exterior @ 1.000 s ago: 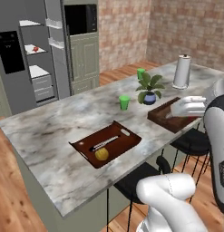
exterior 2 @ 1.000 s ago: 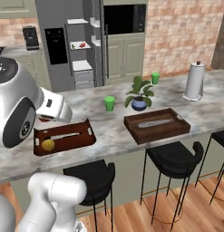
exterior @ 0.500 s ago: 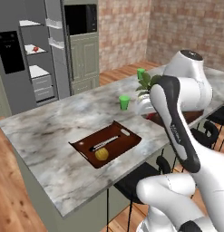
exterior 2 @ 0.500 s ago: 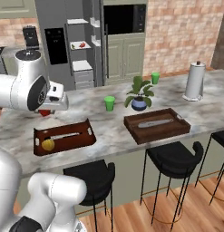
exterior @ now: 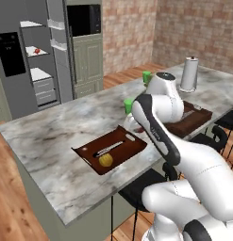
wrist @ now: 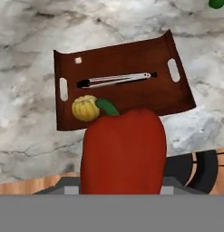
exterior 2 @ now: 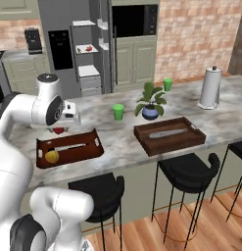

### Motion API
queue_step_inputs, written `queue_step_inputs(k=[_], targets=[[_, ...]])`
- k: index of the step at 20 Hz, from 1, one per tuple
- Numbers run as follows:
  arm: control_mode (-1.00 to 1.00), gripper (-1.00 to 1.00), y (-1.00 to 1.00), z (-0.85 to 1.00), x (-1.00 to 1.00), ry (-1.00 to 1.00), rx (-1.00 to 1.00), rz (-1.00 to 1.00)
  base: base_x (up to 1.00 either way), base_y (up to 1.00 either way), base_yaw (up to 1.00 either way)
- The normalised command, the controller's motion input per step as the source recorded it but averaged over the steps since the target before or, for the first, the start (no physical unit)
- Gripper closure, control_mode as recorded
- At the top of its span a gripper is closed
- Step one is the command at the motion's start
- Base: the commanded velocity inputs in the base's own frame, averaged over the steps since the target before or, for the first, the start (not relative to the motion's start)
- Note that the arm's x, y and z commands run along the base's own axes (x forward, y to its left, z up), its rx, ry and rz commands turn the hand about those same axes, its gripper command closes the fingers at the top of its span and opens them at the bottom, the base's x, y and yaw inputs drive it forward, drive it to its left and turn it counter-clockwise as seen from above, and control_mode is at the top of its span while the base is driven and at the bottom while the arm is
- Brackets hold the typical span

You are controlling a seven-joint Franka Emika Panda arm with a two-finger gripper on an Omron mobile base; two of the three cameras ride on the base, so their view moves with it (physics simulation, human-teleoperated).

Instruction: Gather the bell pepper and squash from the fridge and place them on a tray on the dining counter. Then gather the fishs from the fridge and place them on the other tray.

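Because the squash (wrist: pixel 85 108) already sits lower left on the tray (wrist: pixel 127 63), I carry the pepper (wrist: pixel 124 152) clamped above its rim.

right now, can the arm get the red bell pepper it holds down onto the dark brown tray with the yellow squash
Probably yes. The gripper holds the red bell pepper just above the dark brown tray. The yellow squash sits in one corner and silver tongs lie mid-tray, leaving bare tray to set it on.

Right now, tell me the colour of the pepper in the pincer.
Deep red with a green stem: the bell pepper, clearest in the hand view.
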Motion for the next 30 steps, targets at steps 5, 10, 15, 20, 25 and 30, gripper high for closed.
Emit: queue_step_inputs(k=[5,10,15,20,25,30], targets=[[-1.00,1.00,0.00,-0.55,0.49,0.00,-0.12,0.00,0.00,0.00,0.00],[-1.00,1.00,0.00,-0.38,0.40,0.00,-0.05,0.00,0.00,0.00,0.00],[-1.00,1.00,-0.10,-0.49,0.17,0.00,0.00,0.00,0.00,0.00,0.00],[-1.00,1.00,-0.23,-0.41,0.04,0.00,0.00,0.00,0.00,0.00,0.00],[-1.00,1.00,-0.10,-0.52,0.08,-0.03,0.00,0.00,0.00,0.00,0.00],[-1.00,1.00,0.00,-0.49,0.37,-0.05,0.00,0.00,0.00,0.00,0.00]])
